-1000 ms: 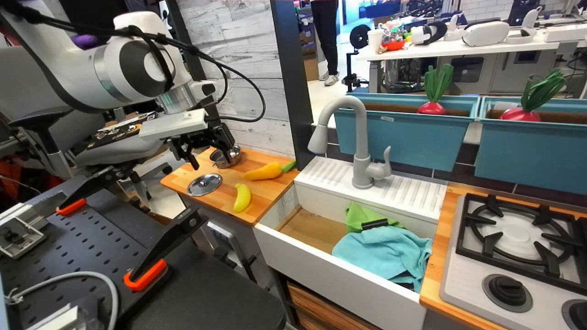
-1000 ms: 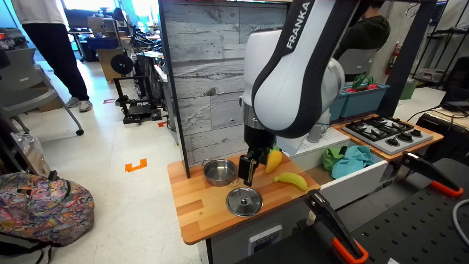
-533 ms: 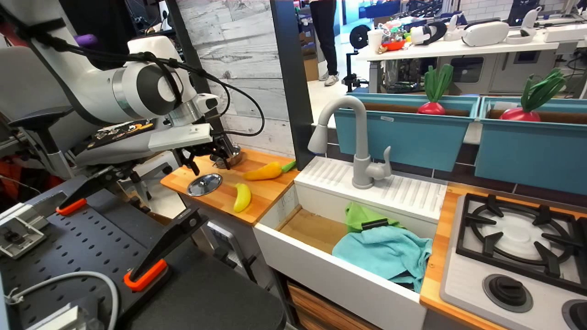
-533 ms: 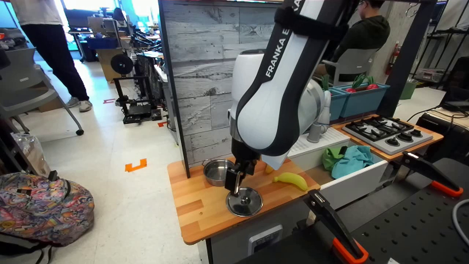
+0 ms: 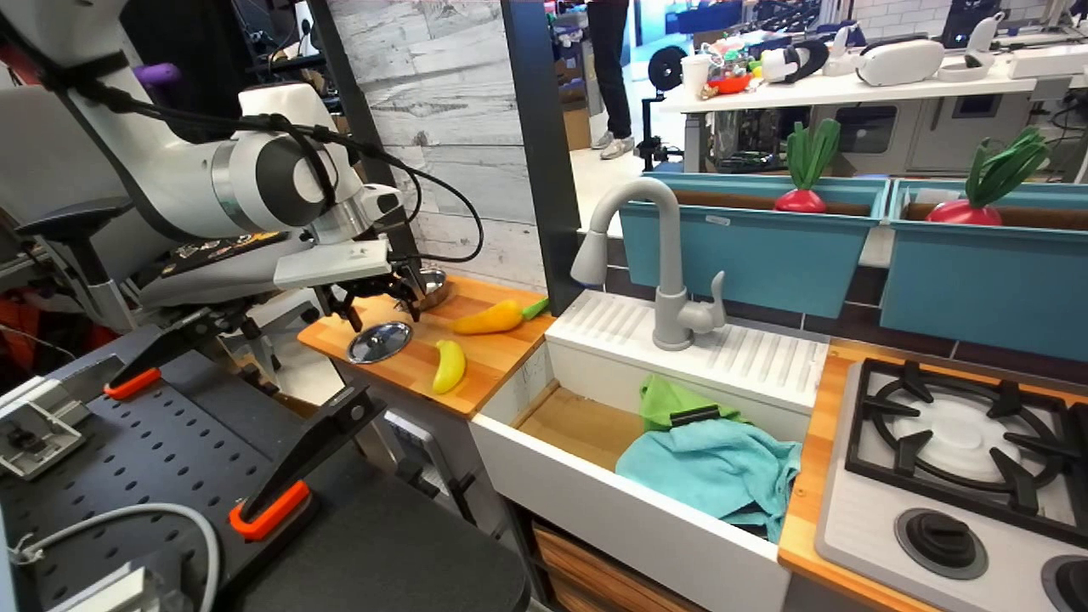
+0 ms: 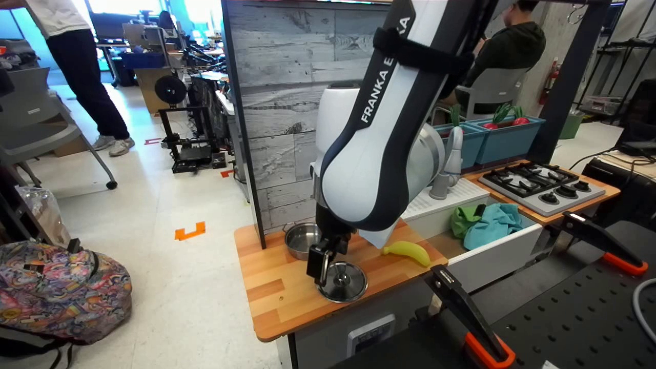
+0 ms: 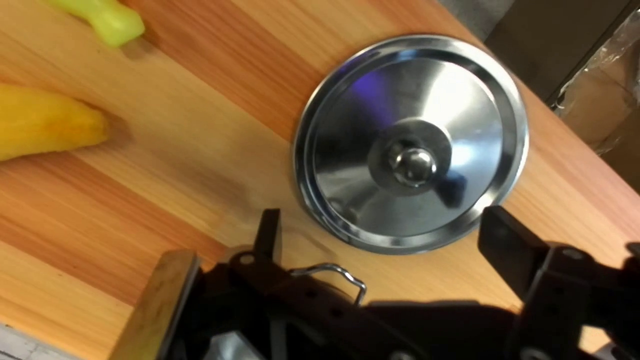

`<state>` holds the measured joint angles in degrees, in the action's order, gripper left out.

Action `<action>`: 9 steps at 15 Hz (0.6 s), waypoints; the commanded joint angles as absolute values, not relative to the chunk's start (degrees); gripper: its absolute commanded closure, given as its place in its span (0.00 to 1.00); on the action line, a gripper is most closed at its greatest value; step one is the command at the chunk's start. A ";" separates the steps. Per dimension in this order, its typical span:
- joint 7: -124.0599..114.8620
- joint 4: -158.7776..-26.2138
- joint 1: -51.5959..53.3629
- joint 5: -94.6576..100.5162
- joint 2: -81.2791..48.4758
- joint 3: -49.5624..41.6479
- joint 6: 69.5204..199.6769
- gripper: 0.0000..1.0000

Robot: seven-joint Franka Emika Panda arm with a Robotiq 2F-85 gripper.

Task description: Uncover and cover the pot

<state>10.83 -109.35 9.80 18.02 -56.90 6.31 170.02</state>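
Observation:
The silver pot [image 6: 298,242] stands uncovered on the wooden counter in both exterior views, partly behind the gripper in an exterior view [image 5: 437,289]. In the wrist view only its wire handle [image 7: 345,273] shows clearly; the gripper hides most of the rest. The round silver lid [image 6: 344,288] lies flat beside the pot, knob up; it also shows in an exterior view [image 5: 380,342] and in the wrist view [image 7: 400,210]. My gripper [image 7: 380,217] is open and empty, its fingers wide apart above the counter at the lid's pot-side edge. The gripper [image 5: 385,321] touches nothing that I can see.
A yellow banana [image 5: 449,367] and an orange-yellow pepper [image 5: 493,318] lie on the counter near the lid. A plank wall [image 6: 287,128] rises behind the pot. The white sink [image 5: 629,518] with green and blue cloths [image 5: 714,463] adjoins the counter; a stove [image 5: 875,510] stands beyond.
My gripper has come down from beside the pot toward the lid and is now lower, at the lid's edge. The pot, lid and banana have not moved.

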 commanded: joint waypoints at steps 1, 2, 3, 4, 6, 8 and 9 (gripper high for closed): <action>11.85 -112.49 10.11 17.83 -55.36 5.65 173.00 0.00; 11.41 -113.40 10.54 17.89 -55.11 5.09 174.13 0.00; 11.47 -114.09 10.46 17.91 -55.07 5.04 175.13 0.00; 11.68 -114.72 10.15 17.87 -55.16 5.12 176.19 0.00; 11.89 -115.79 9.79 17.76 -55.31 5.19 177.87 0.00; 11.91 -116.64 9.62 17.66 -55.27 5.05 179.26 0.00; 11.97 -116.65 9.57 17.62 -55.34 4.98 179.68 0.00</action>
